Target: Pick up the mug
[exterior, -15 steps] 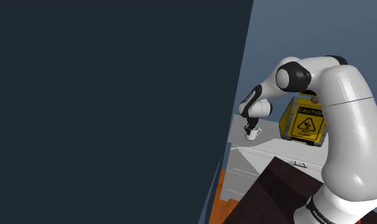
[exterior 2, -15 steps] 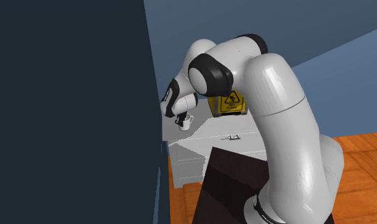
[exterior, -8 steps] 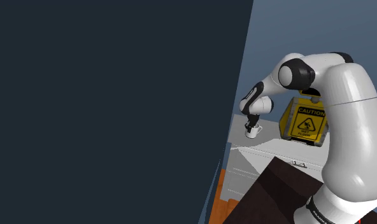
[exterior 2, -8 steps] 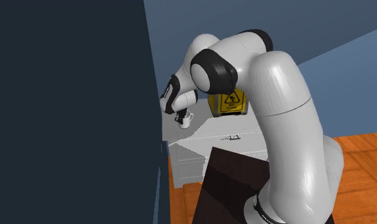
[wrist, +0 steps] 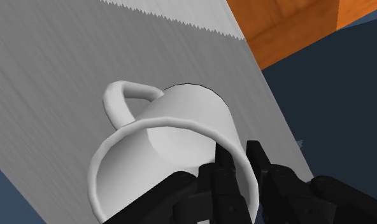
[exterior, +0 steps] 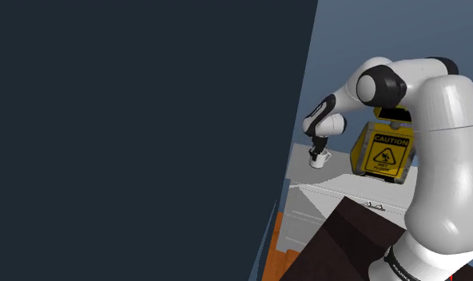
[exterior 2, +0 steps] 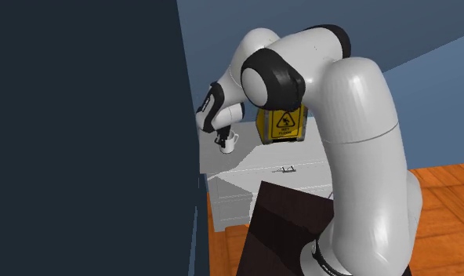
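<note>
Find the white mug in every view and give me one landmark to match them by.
Shoulder view: the white mug is right of centre, under the gripper and left of the yellow caution sign.
Second exterior view: near the centre, left of that sign.
Wrist view: close up, its rim clasped by the gripper.
Shared landmark: the grey cabinet top beneath the mug.

The shoulder view is taken from beside and behind the stand (exterior: pixel 343 247), looking up-left past the near arm (exterior: pixel 443 144) toward the grey counter (exterior: pixel 339 185) farther off. The same arm, counter and yellow caution sign (exterior: pixel 384 152) are shared with the second exterior view, set on much the same side. The wrist view is held very near, looking down along the claw (wrist: pixel 238 156) at the mug (wrist: pixel 174 124) and counter.
</note>
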Available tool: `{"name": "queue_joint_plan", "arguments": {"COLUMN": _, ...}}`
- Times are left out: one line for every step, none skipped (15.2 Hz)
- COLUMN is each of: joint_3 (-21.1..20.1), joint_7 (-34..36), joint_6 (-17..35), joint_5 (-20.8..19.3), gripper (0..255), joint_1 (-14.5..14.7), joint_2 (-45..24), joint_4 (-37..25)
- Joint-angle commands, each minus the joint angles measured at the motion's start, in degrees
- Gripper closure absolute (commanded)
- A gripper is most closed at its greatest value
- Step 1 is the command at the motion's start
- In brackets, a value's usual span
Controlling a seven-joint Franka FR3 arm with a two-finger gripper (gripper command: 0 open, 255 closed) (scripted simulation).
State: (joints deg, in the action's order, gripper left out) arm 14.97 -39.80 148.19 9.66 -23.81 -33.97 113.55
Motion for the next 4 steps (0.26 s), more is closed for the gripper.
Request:
{"name": "queue_joint_plan", "arguments": {"joint_3": 0.41, "joint_7": 0.27, "joint_6": -1.2, "joint_5": -0.43, "gripper": 255, "joint_1": 0.34, "joint_2": 1.29, "joint_4": 0.09}}
{"name": "queue_joint_plan", "arguments": {"joint_3": 0.6, "joint_7": 0.38, "joint_6": -1.72, "joint_5": -0.63, "gripper": 255, "joint_1": 0.48, "joint_2": 1.92, "joint_4": 0.19}}
{"name": "queue_joint_plan", "arguments": {"joint_3": 0.63, "joint_7": 0.4, "joint_6": -1.8, "joint_5": -0.66, "gripper": 255, "joint_1": 0.5, "joint_2": 2.02, "joint_4": 0.21}}
{"name": "queue_joint_plan", "arguments": {"joint_3": 0.63, "joint_7": 0.4, "joint_6": -1.8, "joint_5": -0.66, "gripper": 255, "joint_1": 0.5, "joint_2": 2.01, "joint_4": 0.21}}
